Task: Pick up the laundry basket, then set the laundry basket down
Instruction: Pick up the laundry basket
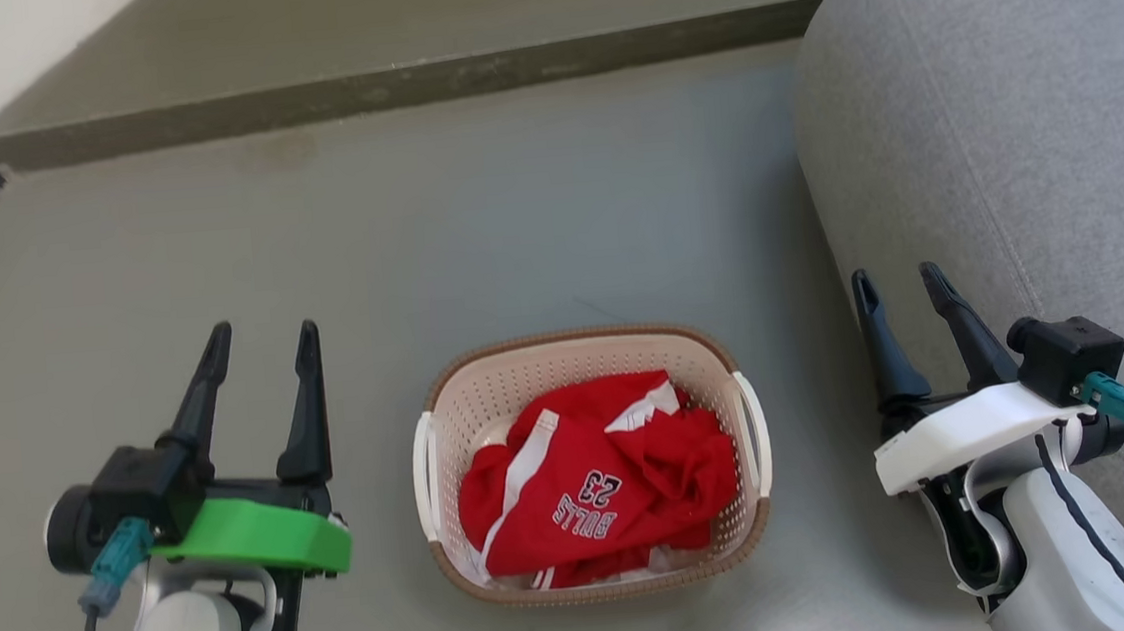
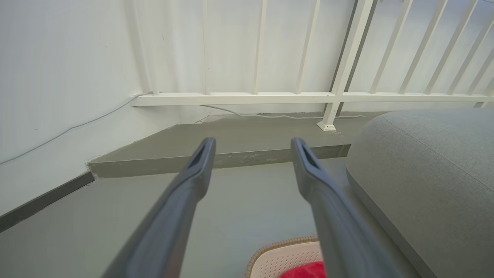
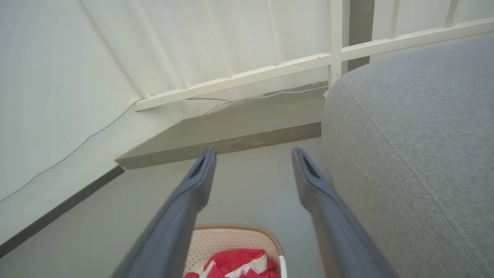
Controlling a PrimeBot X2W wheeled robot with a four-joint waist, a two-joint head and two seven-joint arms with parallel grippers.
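A cream perforated plastic laundry basket (image 1: 587,374) holding a red jersey (image 1: 600,483) sits on the grey floor (image 1: 514,219), between the left gripper (image 1: 258,344) and right gripper (image 1: 895,281), both spread and empty.

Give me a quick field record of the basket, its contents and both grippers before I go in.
basket: laundry basket upright on the floor, between the two grippers
contents: red jersey, crumpled inside
left gripper: open, empty, clear of the basket
right gripper: open, empty, clear of the basket, next to the grey cushion
stage: basket not yet grasped
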